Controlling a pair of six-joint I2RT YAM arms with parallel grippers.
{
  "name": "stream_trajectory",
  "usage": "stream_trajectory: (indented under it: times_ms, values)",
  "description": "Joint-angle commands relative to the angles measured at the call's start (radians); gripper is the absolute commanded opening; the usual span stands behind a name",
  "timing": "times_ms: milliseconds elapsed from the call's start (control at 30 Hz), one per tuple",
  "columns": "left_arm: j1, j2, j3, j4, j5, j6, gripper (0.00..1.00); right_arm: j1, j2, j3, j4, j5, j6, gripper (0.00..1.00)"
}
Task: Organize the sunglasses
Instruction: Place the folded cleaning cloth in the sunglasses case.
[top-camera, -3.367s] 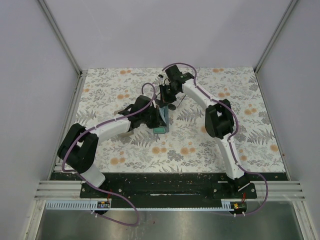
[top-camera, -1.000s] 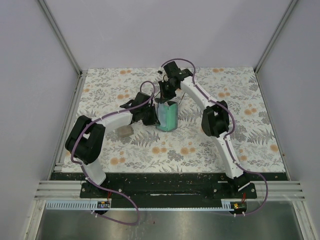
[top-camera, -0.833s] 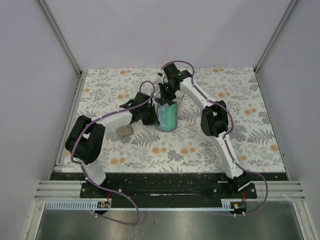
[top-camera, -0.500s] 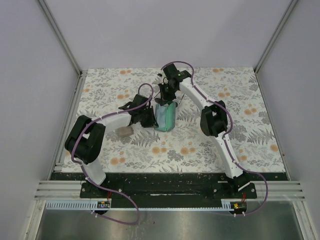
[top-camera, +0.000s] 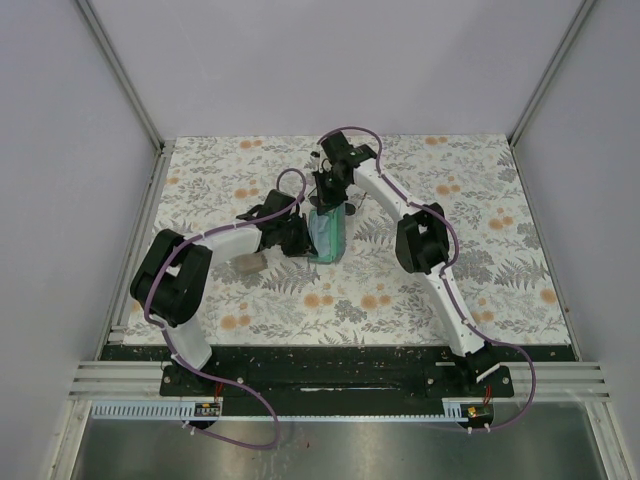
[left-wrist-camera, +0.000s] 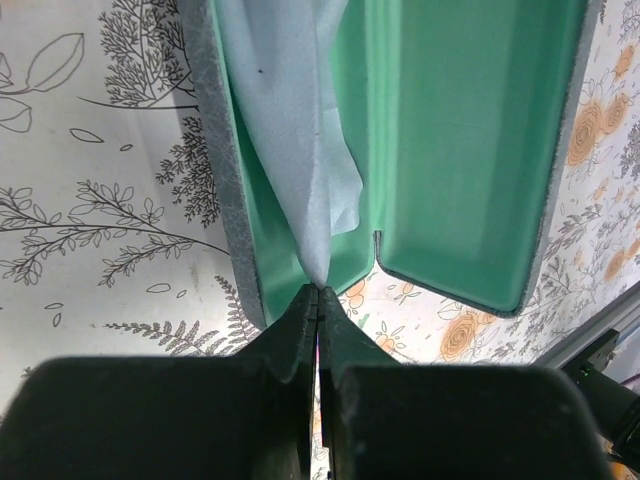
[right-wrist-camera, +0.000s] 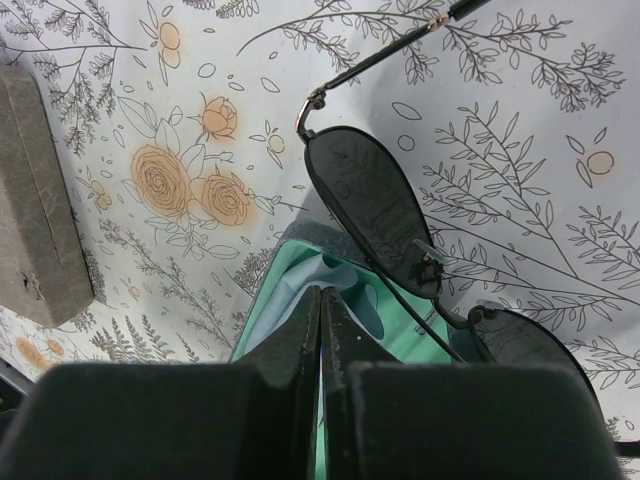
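- Top view: the left gripper (top-camera: 304, 243) and the right gripper (top-camera: 331, 193) are meeting at the open teal case (top-camera: 328, 238).
- Left wrist: its fingers are pinching tight on a corner of the light-blue cloth (left-wrist-camera: 285, 120) lying inside the case.
- Right wrist: its fingers are pressing together, and I cannot tell on what. The black wire-framed sunglasses (right-wrist-camera: 372, 205) are overlapping the case's end.

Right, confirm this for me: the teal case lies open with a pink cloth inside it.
Wrong on the colour: the cloth inside the open teal case is light blue, not pink. The left wrist view shows it plainly.
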Motion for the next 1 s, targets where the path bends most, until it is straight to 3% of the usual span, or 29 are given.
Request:
stream_trajectory:
  times_ms: [0, 967]
  values:
    - [0.004, -0.013, 0.020, 0.023, 0.048, 0.018, 0.00, 0.013, -0.035, 0.045, 0.008, 0.019, -0.005, 0.00]
    - [-0.031, -0.142, 0.112, -0.099, 0.026, 0.028, 0.00, 0.012, -0.206, 0.017, 0.003, 0.013, -0.005, 0.00]
